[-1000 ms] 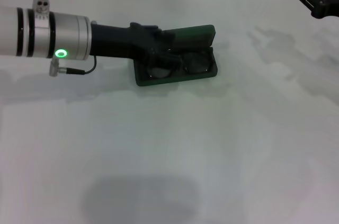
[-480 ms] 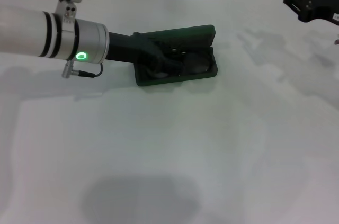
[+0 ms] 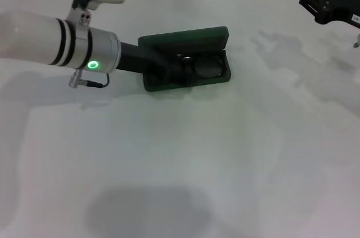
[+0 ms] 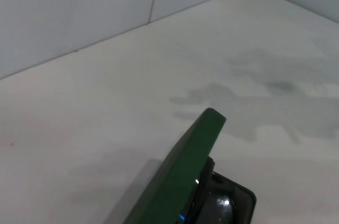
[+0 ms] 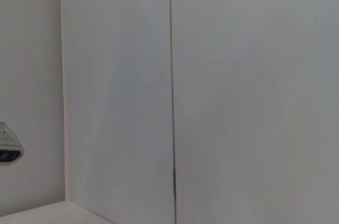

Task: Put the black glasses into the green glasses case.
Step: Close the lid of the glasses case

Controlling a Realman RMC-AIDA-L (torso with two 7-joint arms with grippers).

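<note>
Glasses (image 3: 203, 68) are lying lengthwise inside the open green glasses case (image 3: 185, 38). Your left gripper (image 3: 171, 69) is reaching into its left end, seemingly touching them; finger spread is hidden. Right gripper (image 3: 325, 3) is idling far off.

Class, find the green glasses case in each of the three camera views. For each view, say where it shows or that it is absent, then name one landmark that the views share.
Head view: the green glasses case lies open, upper middle of the table, at the left gripper.
Left wrist view: its lid rises edge-on at the bottom centre.
Right wrist view: not in it; mostly wall shows.
Shared landmark: the case's lid, in the head and left wrist views.
</note>
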